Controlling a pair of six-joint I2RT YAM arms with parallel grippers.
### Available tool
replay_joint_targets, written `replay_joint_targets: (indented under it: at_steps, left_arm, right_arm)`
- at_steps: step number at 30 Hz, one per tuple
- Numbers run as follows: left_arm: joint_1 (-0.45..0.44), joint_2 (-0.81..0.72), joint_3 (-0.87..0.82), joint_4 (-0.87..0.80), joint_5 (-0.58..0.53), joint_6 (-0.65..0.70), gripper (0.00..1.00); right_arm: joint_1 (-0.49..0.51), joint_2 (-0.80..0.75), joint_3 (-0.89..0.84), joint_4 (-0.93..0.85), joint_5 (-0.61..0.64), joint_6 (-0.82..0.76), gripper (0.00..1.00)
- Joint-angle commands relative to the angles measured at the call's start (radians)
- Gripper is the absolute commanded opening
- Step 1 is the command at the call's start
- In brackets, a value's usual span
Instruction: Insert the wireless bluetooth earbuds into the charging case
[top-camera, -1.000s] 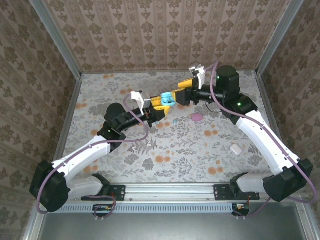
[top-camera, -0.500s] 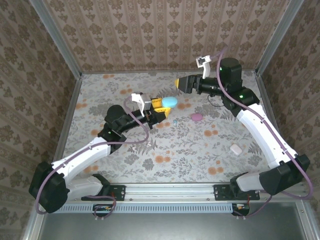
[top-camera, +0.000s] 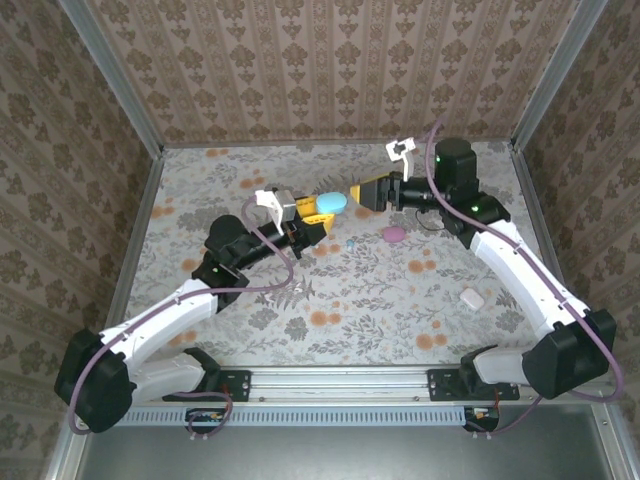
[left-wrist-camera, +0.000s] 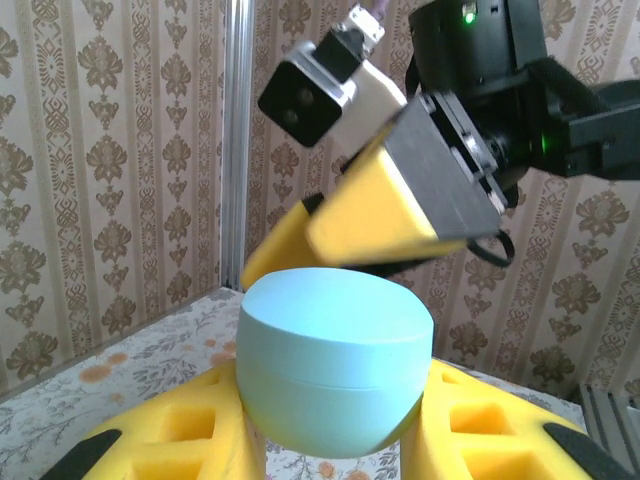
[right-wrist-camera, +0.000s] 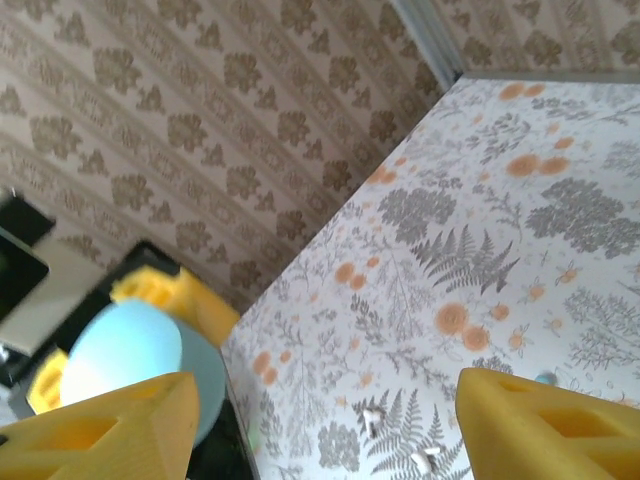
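My left gripper (top-camera: 320, 210) is shut on a light-blue, egg-shaped charging case (top-camera: 333, 202) and holds it above the table. From the left wrist the case (left-wrist-camera: 335, 375) sits between my yellow fingers (left-wrist-camera: 185, 440), its lid closed along a thin seam. My right gripper (top-camera: 362, 193) hovers just right of the case, open, nothing between its fingers. In the right wrist view its pads (right-wrist-camera: 110, 425) stand wide apart, with the case (right-wrist-camera: 125, 360) at the left. Two tiny pale earbuds (right-wrist-camera: 372, 420) lie on the table below it, and a small light-blue earbud (top-camera: 350, 243) lies near the pink case.
A pink case (top-camera: 393, 234) lies on the floral table (top-camera: 330, 290) below the right gripper. A white case (top-camera: 472, 298) lies further to the right front. Patterned walls with metal posts close in the back and both sides.
The right gripper left the blue case, drew back up toward the far wall, then came down beside it again. The left gripper kept hold of the case and shifted slightly left.
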Motion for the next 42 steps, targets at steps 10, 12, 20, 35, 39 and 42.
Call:
replay_joint_targets:
  at_steps: [10,12,20,35,39,42]
  left_arm:
    - [0.006,0.002,0.035,0.065,0.021,-0.040,0.32]
    - [0.005,0.001,0.034,0.064,0.022,-0.043,0.32]
    - [0.005,0.007,0.041,0.061,0.049,-0.039,0.32]
    - [0.000,0.014,0.042,0.045,0.082,-0.022,0.32]
    - [-0.001,0.012,0.041,0.045,0.081,-0.021,0.32]
    - [-0.001,0.011,0.038,0.045,0.079,-0.020,0.32]
  right_arm:
    - [0.076,-0.048,0.007,-0.047,-0.019,-0.302,0.74]
    - [0.078,-0.038,0.014,-0.051,-0.036,-0.306,0.73]
    - [0.084,-0.010,0.044,-0.052,0.024,-0.282,0.72]
    - [0.073,0.042,0.108,0.023,0.075,-0.117,0.73]
    - [0.072,0.051,0.118,0.032,0.059,-0.095,0.73]
    - [0.072,0.051,0.121,0.018,0.074,-0.100,0.73]
